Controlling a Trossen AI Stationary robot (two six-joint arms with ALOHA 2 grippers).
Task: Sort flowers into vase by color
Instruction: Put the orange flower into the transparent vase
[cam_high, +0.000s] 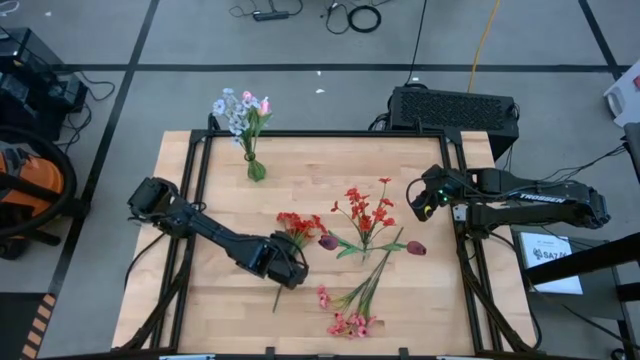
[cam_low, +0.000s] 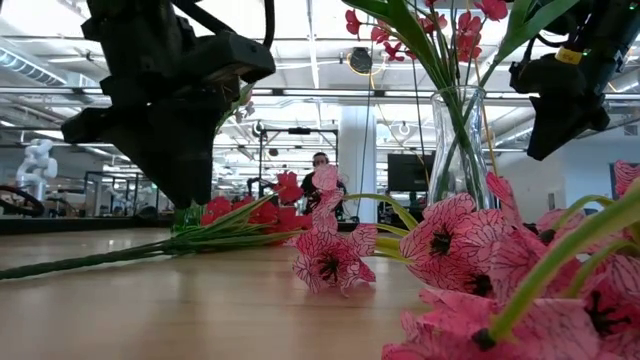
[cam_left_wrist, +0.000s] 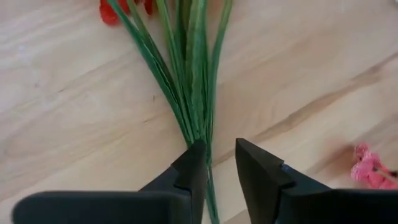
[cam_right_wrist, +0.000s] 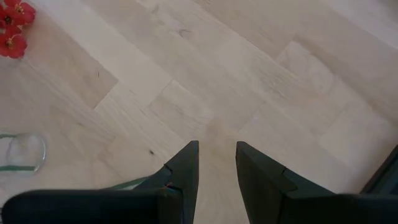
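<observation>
- My left gripper (cam_high: 292, 272) is low over the table (cam_high: 180, 250), near the middle and a bit toward the front edge. Its fingers (cam_left_wrist: 193, 168) stand a little apart. The green stems of the red bunch (cam_high: 296, 226) run down between them, and I can't tell if they pinch the stems.
- My right gripper (cam_high: 420, 200) hangs by the right edge of the table. Its fingers (cam_right_wrist: 186, 165) are a little apart, with only bare wood under them and nothing held.
- A glass vase (cam_high: 256, 168) stands near the back edge, left of the middle. It holds pale blue-white flowers (cam_high: 232, 110) and one pink bloom (cam_high: 265, 105).
- Another glass vase (cam_low: 460, 145) stands in the middle with the red spray (cam_high: 362, 210) in it.
- Two dark maroon tulips (cam_high: 416, 247) lean out of that vase, one on each side.
- Pink flowers (cam_high: 350, 322) lie by the front edge, with their stems pointing toward the middle.
</observation>
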